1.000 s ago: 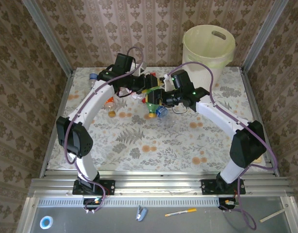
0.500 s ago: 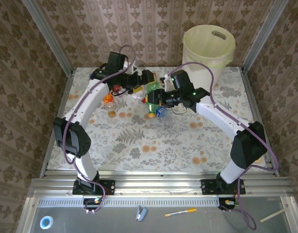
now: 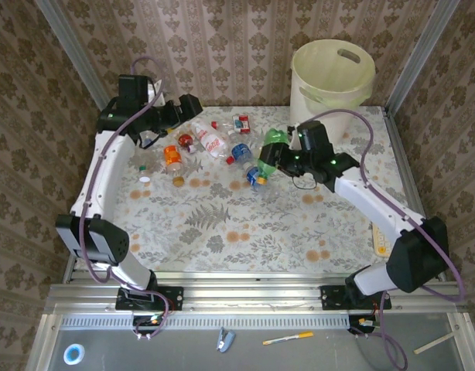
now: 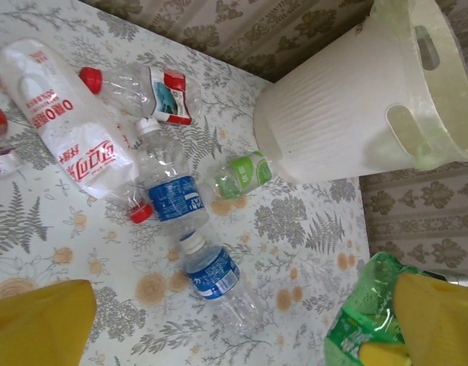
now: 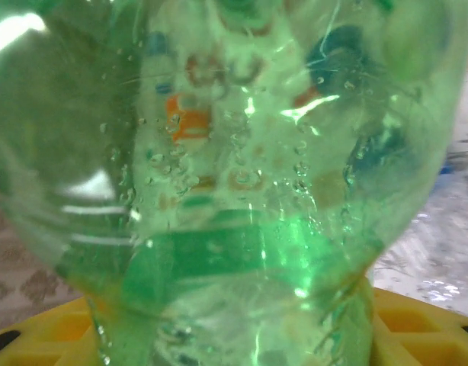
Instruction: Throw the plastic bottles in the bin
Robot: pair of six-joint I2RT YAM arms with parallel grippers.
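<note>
- The right claw (image 3: 282, 158) is clamped on a green bottle (image 3: 270, 149), pads across its body, at about 7 o'clock from the bin (image 3: 334, 85).
- The left claw (image 3: 187, 106) hangs wide open and empty near 10 o'clock of the surface (image 3: 222, 232).
- The other plastic bottles (image 3: 214, 143) lie loose on their sides, toward 9 o'clock of the green bottle.
- They look empty: light, thin-walled, slick and easily dented.
- A hold across the labelled mid-body should keep them from squirting out; the neck is stiffer.
</note>
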